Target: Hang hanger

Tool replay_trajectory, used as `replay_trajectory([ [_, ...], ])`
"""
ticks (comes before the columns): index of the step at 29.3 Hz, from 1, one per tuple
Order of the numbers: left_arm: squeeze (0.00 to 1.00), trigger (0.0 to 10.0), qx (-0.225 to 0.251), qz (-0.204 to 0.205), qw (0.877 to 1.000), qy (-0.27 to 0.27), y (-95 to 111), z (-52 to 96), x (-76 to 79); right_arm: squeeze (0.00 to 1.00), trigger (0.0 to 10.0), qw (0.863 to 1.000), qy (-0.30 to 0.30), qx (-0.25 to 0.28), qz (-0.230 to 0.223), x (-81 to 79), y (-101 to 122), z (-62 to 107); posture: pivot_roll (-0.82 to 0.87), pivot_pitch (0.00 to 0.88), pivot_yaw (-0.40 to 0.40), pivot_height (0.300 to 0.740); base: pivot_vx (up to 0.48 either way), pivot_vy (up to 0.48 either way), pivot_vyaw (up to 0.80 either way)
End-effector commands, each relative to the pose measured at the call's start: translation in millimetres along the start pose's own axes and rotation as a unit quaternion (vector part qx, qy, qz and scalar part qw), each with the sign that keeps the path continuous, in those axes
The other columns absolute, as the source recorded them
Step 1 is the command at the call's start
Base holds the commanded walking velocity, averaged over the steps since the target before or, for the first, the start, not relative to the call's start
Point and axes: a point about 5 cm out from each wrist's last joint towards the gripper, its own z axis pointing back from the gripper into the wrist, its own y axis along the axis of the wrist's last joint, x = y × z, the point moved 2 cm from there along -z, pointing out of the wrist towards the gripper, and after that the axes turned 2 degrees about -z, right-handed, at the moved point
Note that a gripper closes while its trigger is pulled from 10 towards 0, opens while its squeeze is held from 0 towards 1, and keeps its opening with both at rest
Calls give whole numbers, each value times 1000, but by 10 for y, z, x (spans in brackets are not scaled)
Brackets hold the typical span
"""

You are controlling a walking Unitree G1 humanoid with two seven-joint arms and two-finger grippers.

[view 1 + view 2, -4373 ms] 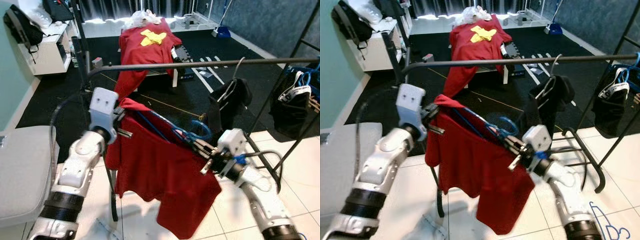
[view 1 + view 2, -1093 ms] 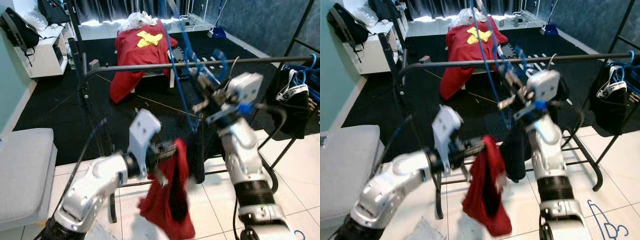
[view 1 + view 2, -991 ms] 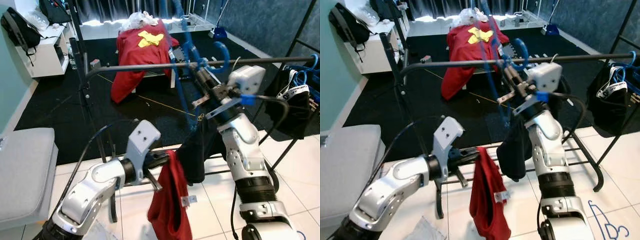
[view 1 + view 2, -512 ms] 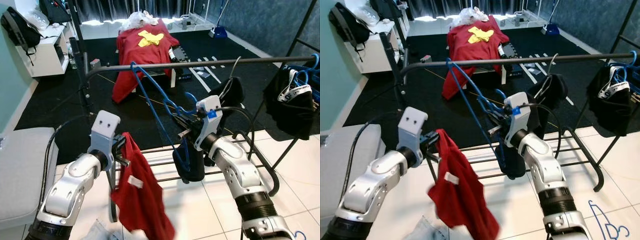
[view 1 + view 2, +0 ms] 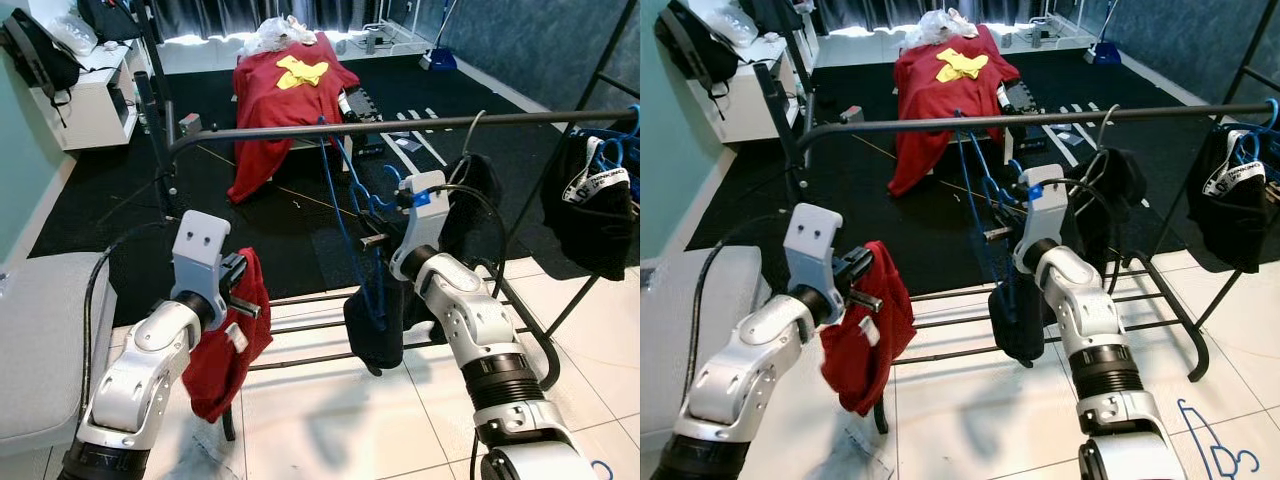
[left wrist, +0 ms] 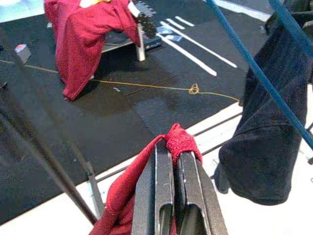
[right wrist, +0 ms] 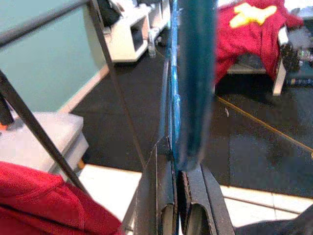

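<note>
My right gripper [image 5: 374, 226] is shut on a blue plastic hanger [image 5: 346, 226], held below the dark rack rail [image 5: 420, 124]. The hanger stands steeply, its upper end up by the rail. In the right wrist view the fingers [image 7: 161, 166] pinch the blue hanger [image 7: 193, 73]. My left gripper [image 5: 243, 298] is lower, in front of the rack's left post, shut on a red shirt [image 5: 225, 350] that hangs limp beneath it. The left wrist view shows red fabric [image 6: 180, 139] bunched between the closed fingertips.
A black garment [image 5: 472, 185] hangs on the rail, and a dark cloth [image 5: 375, 335] droops by the lower rack bars. More dark clothes and blue hangers [image 5: 590, 190] hang at the right. A bench with a red shirt [image 5: 285, 85] stands behind; a grey seat [image 5: 40, 340] sits left.
The right gripper has swung the blue hanger more upright, closer to the rail. The red shirt has swung to the left and now hangs slanted from the left gripper.
</note>
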Motion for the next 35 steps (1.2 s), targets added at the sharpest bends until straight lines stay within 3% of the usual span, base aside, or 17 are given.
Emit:
replay_trajectory([
  [1,0,0,18,0,1000,-2,62,25,7,0,10000,1000,-19,-14,0,88,-27,-37,90,71,15,740,0,0,0],
  [4,0,0,32,8,999,-33,113,5,85,0,10000,998,-49,-36,18,302,52,-115,88,72,21,740,0,0,0],
  [9,0,0,45,23,996,-72,142,30,212,0,10000,997,-57,-33,50,442,262,-182,92,86,20,740,0,0,0],
  [16,0,0,36,30,997,-63,90,98,198,0,10000,992,-40,-12,116,389,536,-283,103,110,8,740,0,0,0],
  [25,0,0,33,32,997,-57,81,138,168,0,10000,991,-40,11,128,346,702,-344,117,133,4,740,0,0,0],
  [27,0,0,28,31,997,-61,67,185,155,0,10000,990,-70,25,119,401,880,-370,125,153,14,740,0,0,0],
  [35,0,0,29,33,996,-81,87,225,193,0,10000,990,-88,31,110,457,1008,-367,134,168,12,740,0,0,0],
])
